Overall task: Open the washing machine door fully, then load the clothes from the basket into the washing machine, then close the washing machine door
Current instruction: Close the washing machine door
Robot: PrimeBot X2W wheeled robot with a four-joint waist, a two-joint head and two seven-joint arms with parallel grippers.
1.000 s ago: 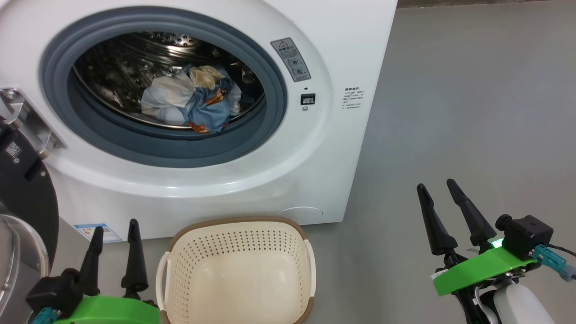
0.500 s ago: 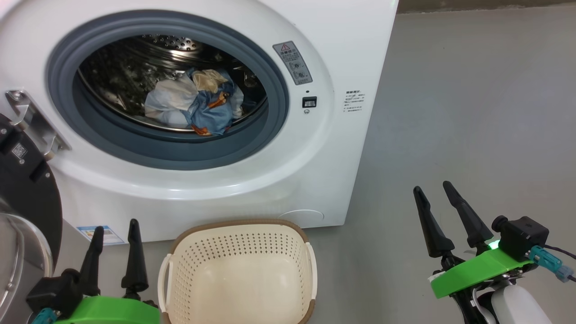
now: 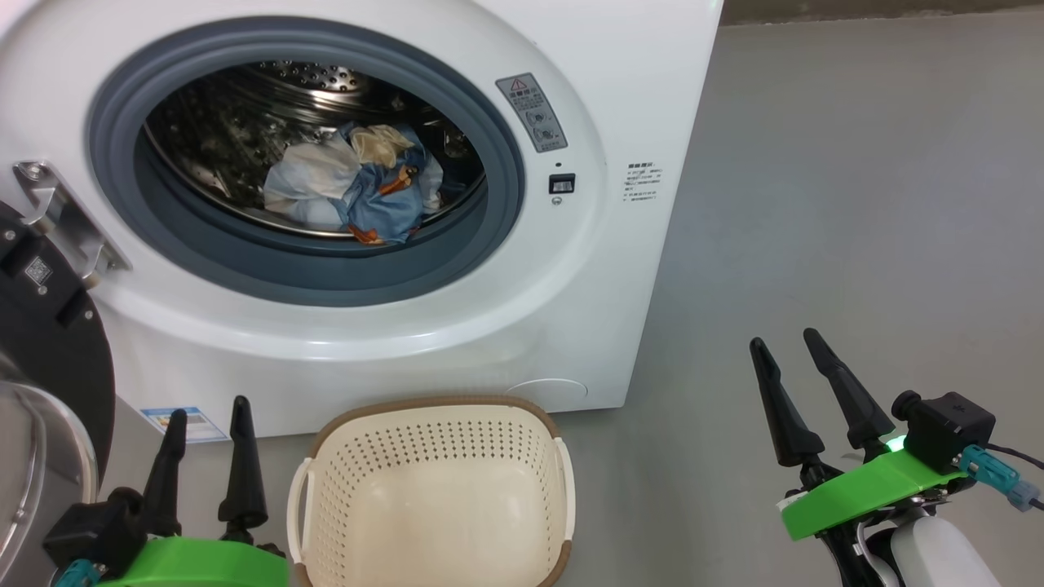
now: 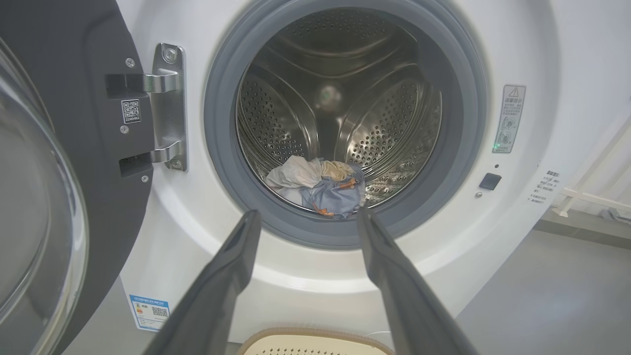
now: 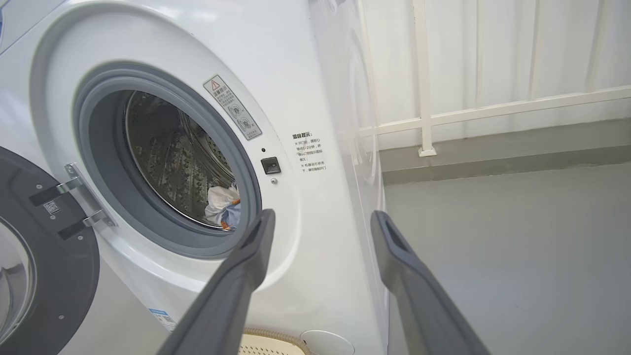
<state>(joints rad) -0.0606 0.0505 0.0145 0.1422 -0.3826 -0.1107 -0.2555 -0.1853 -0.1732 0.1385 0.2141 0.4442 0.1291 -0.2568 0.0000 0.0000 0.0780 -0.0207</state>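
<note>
The washing machine door (image 3: pixel 49 342), large, round and glossy black with a bulging clear glass window (image 3: pixel 33 473), hangs swung wide at the left of the head view, cut off by the picture's edge. The clothes (image 3: pixel 359 191), a soft bundle of light blue and pale grey-white fabric with orange-brown print, lie at the front of the steel drum (image 3: pixel 310 77) inside the big white boxy washing machine (image 3: pixel 489 342). The small cream-white perforated plastic basket (image 3: pixel 432 403) with its brown rim stands on the grey floor (image 3: pixel 816 204) just before the machine. It looks empty, though its near end is cut off. Opening and loading seem done, so I judge only closing the door is left. The left end effector (image 3: pixel 209 412), beside the basket, and the right end effector (image 3: pixel 785 341), well apart from it, both gape open and hold nothing.

In the left wrist view the door's metal hinge (image 4: pixel 170 106) is plain, but its outer rim is out of frame, so how fully it stands open is hard to judge.

In the right wrist view the grey rubber gasket (image 5: pixel 101 162) hides most of the bundle.
</note>
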